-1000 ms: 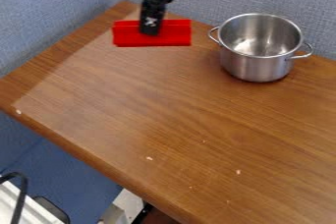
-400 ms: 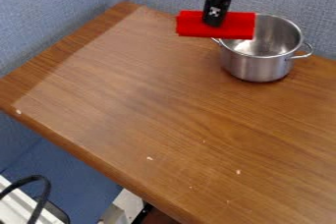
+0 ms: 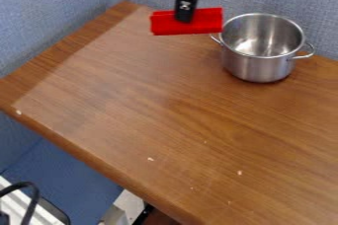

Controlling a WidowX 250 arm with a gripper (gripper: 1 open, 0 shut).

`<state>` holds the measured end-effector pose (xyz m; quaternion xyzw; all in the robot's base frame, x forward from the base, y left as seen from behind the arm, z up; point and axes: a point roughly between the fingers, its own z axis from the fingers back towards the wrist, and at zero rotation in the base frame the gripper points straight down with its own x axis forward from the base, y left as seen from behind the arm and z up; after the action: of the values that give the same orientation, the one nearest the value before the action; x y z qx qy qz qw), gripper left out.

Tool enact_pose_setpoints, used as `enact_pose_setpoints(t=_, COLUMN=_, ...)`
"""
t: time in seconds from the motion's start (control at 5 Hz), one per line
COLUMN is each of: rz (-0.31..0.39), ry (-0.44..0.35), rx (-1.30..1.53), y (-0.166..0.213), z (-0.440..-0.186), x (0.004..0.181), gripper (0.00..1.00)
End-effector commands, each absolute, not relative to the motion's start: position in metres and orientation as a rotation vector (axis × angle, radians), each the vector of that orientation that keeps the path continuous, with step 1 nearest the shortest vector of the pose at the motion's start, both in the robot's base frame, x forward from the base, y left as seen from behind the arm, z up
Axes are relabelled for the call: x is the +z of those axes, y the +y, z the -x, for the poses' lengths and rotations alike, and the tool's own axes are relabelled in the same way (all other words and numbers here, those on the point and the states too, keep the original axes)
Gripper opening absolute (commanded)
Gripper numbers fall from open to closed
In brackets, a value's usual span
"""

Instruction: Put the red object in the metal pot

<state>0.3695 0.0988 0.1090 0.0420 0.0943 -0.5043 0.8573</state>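
Leftward and a little up, the gripper (image 3: 191,4) has moved the red block (image 3: 187,22) off from in front of the pot. It is pinching the block near the top middle of the picture, just left of the shiny metal pot (image 3: 263,47) at the upper right. This looks like the carrying step. Next, the arm should go right, get the block over the round opening, then let go.
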Motion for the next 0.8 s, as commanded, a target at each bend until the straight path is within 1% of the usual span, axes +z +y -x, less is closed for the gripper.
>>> enact_pose_setpoints(t=0.0, rz=-0.12, ry=0.145, rx=-1.049, y=0.106, z=-0.385, x=0.131, gripper=0.0)
enact_pose_setpoints(t=0.2, rz=-0.118, ry=0.14, rx=-1.072, y=0.095, z=-0.395, x=0.131, gripper=0.0)
enact_pose_setpoints(t=0.4, rz=-0.109, ry=0.145, rx=-1.06, y=0.097, z=-0.402, x=0.128, gripper=0.0)
enact_pose_setpoints(t=0.6, rz=-0.099, ry=0.161, rx=-1.026, y=0.114, z=-0.407, x=0.122, gripper=0.0)
